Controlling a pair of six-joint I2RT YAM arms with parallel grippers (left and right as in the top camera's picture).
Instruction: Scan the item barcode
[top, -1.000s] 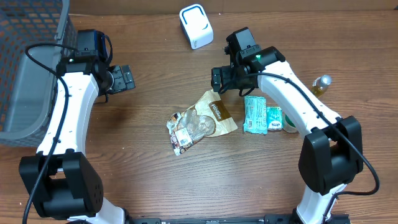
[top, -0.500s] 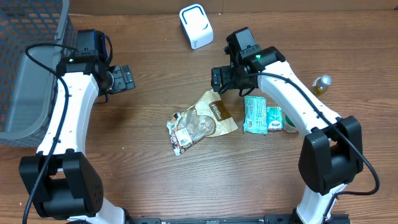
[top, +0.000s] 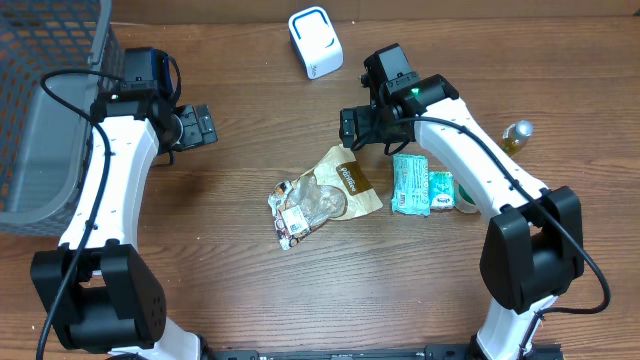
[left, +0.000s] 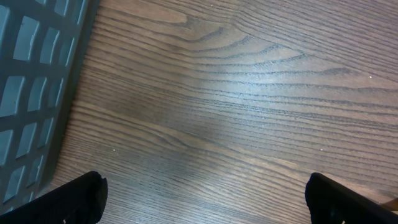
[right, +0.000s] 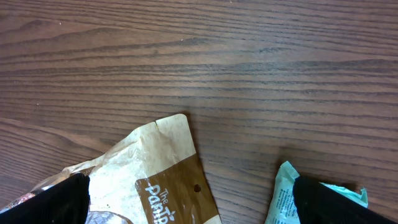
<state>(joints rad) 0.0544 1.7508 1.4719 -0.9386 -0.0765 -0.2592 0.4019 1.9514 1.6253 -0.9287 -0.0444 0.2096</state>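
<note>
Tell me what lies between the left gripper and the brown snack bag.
Nothing but bare table between the left gripper and the brown snack bag, as the overhead view shows.

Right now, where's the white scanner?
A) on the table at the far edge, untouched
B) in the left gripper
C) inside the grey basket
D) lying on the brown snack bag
A: the white scanner sits on the table at the far edge, apart from the open left gripper and the open right gripper, which hold nothing.

Brown wooden table (top: 250, 290) — evenly lit.
</note>
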